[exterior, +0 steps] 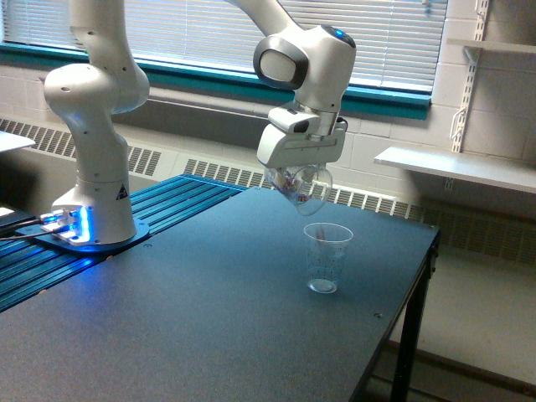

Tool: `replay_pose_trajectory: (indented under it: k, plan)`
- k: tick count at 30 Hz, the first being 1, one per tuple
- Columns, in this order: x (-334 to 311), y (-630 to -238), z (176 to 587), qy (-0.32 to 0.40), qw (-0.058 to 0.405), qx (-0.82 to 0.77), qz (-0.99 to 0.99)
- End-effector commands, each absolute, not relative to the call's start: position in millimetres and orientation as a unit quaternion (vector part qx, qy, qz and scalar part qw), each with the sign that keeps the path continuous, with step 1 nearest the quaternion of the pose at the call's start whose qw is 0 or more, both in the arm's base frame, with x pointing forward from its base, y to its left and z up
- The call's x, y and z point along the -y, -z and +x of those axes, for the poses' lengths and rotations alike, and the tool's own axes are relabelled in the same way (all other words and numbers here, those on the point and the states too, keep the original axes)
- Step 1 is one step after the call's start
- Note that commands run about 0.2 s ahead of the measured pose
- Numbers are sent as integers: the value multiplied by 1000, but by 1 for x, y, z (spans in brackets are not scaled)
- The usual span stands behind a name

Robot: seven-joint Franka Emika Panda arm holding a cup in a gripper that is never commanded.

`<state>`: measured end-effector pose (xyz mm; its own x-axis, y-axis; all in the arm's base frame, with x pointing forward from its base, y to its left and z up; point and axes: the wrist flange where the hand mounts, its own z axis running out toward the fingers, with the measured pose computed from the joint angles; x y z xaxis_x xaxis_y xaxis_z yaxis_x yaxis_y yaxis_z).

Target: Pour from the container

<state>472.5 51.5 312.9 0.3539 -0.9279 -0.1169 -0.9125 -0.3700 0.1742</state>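
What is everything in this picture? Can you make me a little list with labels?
robot arm: white, its base at the exterior view's left with a blue light
claw: holding the small clear cup, up in the air
small clear cup: tilted, its rim pointing down toward the other cup
tapered clear cup: standing upright on the table, below the tilted cup
gap: the two cups do not touch
table: dark and flat
background: window blinds, a white shelf on the wall
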Motion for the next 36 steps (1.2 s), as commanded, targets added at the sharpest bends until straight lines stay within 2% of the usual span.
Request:
replay_pose_trajectory:
  k: [1,24,36]
  plan:
    - [-53,-320,478,104,30,558,823]
    - [-51,-318,473,140,11,572,808]
    - [-54,-320,471,127,29,573,809]
